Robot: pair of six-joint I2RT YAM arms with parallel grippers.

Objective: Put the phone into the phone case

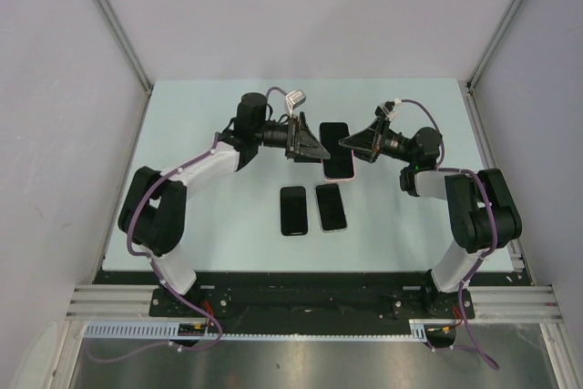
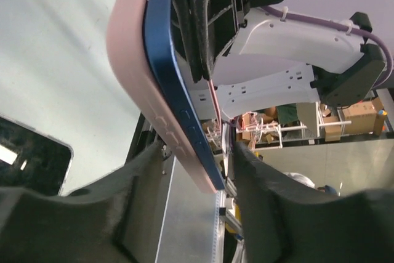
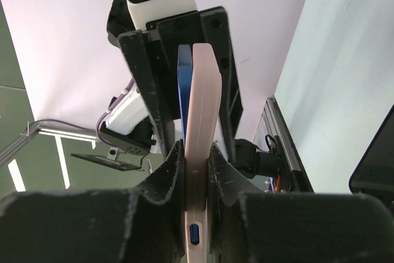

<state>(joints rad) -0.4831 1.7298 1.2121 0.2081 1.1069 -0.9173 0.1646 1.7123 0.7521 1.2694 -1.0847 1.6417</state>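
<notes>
A pink phone case (image 1: 338, 171) with a blue phone (image 1: 335, 138) in it is held flat above the table between both arms. My right gripper (image 3: 197, 149) is shut on the case (image 3: 203, 103), its pads pressing both faces. The phone (image 3: 183, 84) stands slightly out of the case at the end away from this gripper. My left gripper (image 2: 197, 146) straddles the other end, open. Its right finger (image 2: 258, 177) is clear of the phone (image 2: 163, 60), and its left finger (image 2: 138, 173) is close to the case (image 2: 126, 35).
Two dark phones (image 1: 292, 210) (image 1: 331, 207) lie flat side by side on the table, nearer the arm bases. One of them shows at the lower left in the left wrist view, phone (image 2: 24, 152). Grey walls enclose the table (image 1: 200, 125).
</notes>
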